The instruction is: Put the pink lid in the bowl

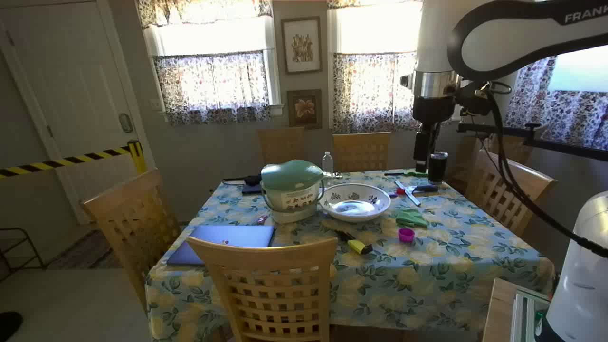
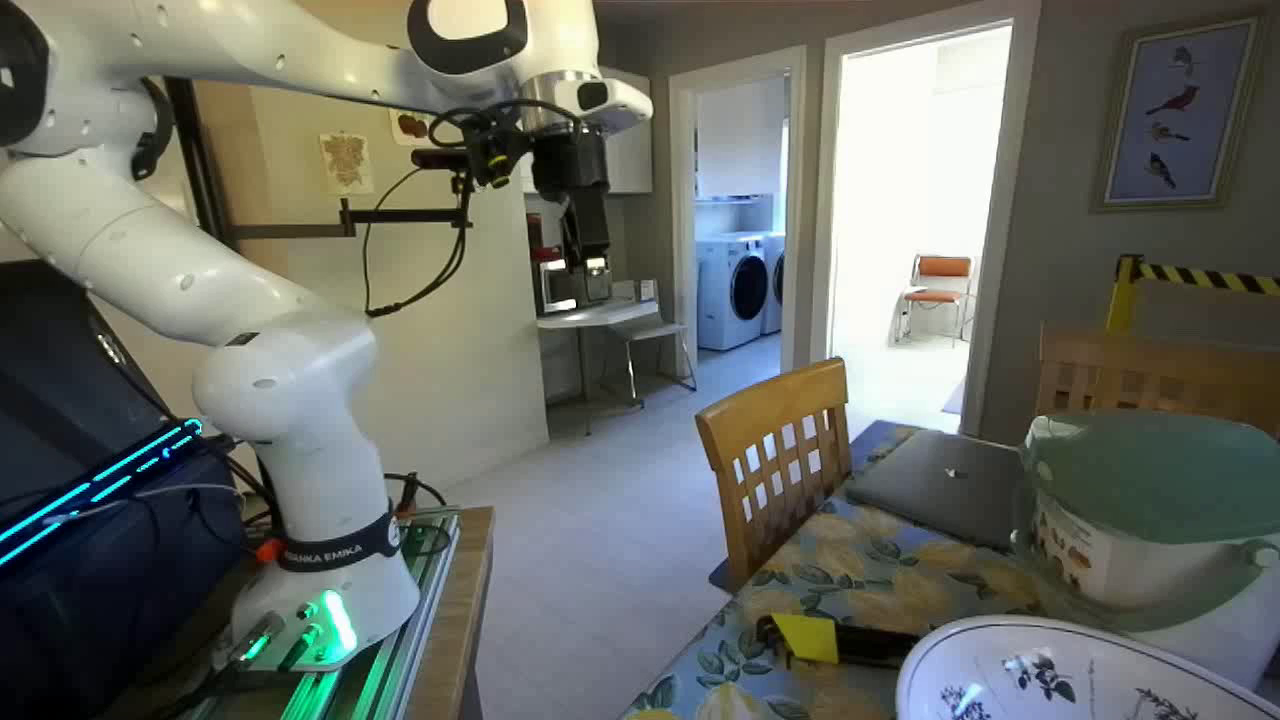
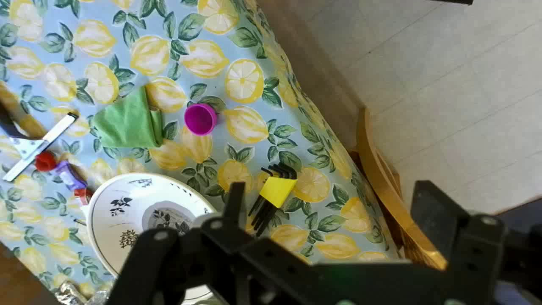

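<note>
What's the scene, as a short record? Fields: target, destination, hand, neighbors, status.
target: pink lid, on the tablecloth, open side up
destination: white bowl, on the tablecloth too, beside the lidded pail
hand: the hand is open, raised well above the tablecloth, holding nothing
neighbors: green cloth and hex key set, both near the pink lid
status: pink lid outside the bowl, not yet picked up

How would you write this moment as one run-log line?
black end effector: open, empty; small round magenta-pink lid: on lemon-print tablecloth; wide white bowl: lid not inside
</note>
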Robot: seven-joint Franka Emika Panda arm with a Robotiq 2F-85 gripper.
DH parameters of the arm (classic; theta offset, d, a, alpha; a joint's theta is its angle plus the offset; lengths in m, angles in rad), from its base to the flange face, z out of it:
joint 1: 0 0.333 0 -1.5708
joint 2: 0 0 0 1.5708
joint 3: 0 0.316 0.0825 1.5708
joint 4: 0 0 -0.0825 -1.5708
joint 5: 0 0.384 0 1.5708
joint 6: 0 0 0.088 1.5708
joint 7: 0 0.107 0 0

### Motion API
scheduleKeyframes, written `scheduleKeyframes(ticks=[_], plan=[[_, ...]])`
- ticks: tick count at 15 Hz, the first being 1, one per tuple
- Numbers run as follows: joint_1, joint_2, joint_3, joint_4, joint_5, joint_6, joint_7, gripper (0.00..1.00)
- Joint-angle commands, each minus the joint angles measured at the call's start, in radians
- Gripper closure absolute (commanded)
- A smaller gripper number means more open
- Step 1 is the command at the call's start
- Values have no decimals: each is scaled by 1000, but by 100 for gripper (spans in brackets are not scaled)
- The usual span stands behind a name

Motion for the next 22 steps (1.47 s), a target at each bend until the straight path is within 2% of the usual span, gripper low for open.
scheduleKeyframes(ticks=[1,13,19,22], plan=[[16,1,-11,3,-9,-5,9,0],[16,1,-11,3,-9,-5,9,0],[4,257,-44,51,10,217,35,0],[-9,410,-80,90,35,260,29,0]])
